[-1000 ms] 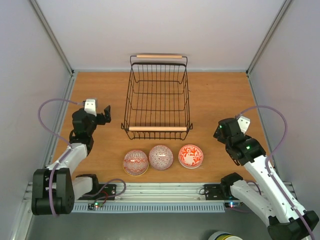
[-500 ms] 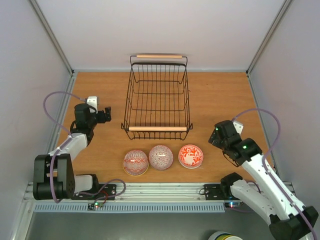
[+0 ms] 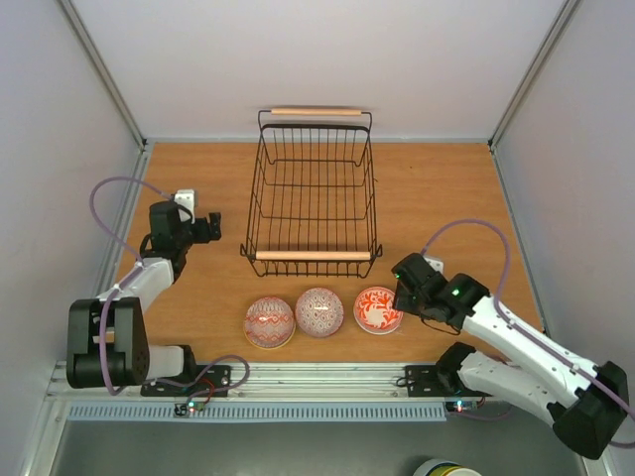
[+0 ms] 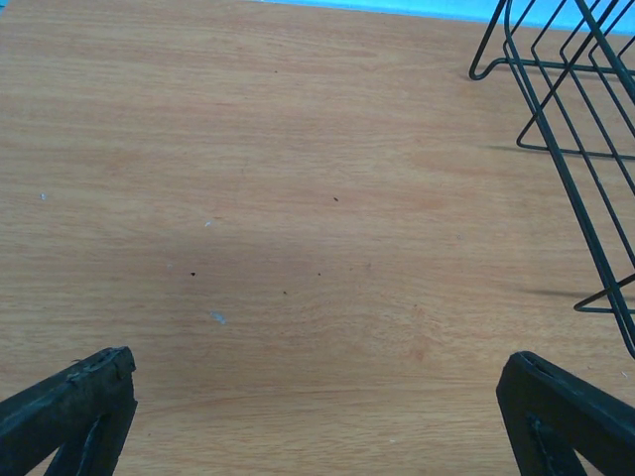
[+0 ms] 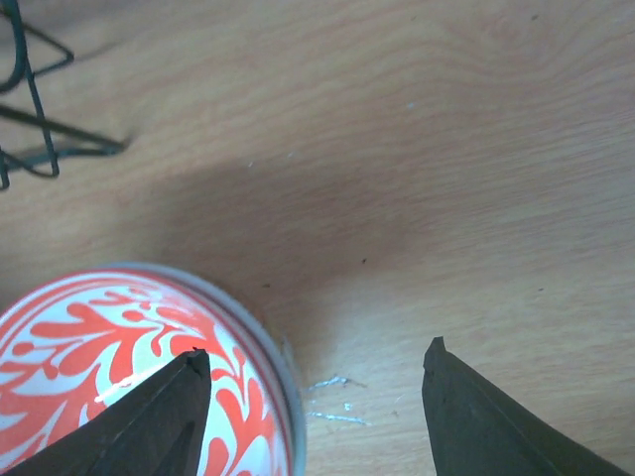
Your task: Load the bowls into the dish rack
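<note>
Three bowls stand in a row near the table's front edge: a red-and-pink patterned one point(image 3: 269, 322), a pink patterned one point(image 3: 318, 311), and a red-on-white one point(image 3: 378, 309). The black wire dish rack point(image 3: 314, 194) with two wooden handles stands behind them and holds nothing. My right gripper point(image 3: 401, 288) is open at the right rim of the red-on-white bowl point(image 5: 129, 377), one finger point(image 5: 169, 407) over the bowl's inside, the other point(image 5: 476, 416) over bare wood. My left gripper point(image 3: 212, 227) is open and empty, left of the rack point(image 4: 566, 129).
Grey walls close in the wooden table point(image 3: 437, 198) on the left, right and back. A metal rail point(image 3: 317, 377) with the arm bases runs along the front edge.
My right arm has swung left and down, bringing its open gripper from the right side of the table to the red-on-white bowl's rim. The left gripper has barely moved.
</note>
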